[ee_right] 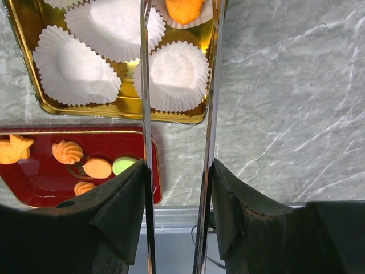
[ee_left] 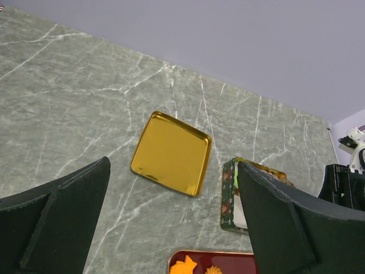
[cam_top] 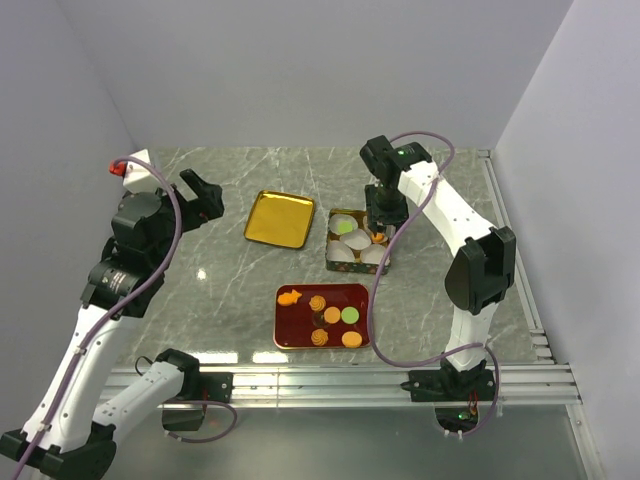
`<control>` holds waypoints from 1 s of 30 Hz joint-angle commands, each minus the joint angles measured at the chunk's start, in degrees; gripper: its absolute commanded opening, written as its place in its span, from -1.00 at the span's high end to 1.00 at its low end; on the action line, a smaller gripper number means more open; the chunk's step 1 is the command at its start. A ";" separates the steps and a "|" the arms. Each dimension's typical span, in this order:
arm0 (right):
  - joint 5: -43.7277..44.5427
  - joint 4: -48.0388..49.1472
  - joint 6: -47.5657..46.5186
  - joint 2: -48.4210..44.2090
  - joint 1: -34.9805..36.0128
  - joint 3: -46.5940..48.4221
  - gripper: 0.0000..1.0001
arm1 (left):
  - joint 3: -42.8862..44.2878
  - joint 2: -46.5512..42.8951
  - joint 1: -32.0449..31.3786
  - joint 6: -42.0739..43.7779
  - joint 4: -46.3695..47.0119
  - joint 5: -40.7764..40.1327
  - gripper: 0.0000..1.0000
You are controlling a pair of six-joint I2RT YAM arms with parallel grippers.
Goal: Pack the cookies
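Grey-green marble table (cam_top: 230, 300): one red rectangular tray (cam_top: 290, 330) with six small toy cookies (cam_top: 332, 314), one patterned tin (cam_top: 355, 268) holding two. Left gripper (cam_top: 205, 192), right gripper (cam_top: 378, 228): both agape, empty.

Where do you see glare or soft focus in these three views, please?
Top external: small bright glare spots on the marble table, and the gold tray shines. Left wrist: the tray's lower rim gleams; the near fingers are dark and soft. Right wrist: the white paper cups look nearly washed out, and the black fingers are blurred up close.
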 commanded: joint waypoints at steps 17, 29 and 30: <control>-5.67 -1.20 1.95 -11.63 13.59 -1.30 -0.08 | -1.75 -0.40 -0.23 -0.65 1.11 0.64 -0.99; -6.29 4.25 7.48 -16.91 32.33 -15.83 -0.09 | -2.19 1.28 -0.23 -1.27 3.31 2.92 -0.99; -6.28 3.99 7.40 -16.39 32.60 -15.74 -0.09 | -2.36 1.19 -0.23 -1.27 3.31 3.01 -0.99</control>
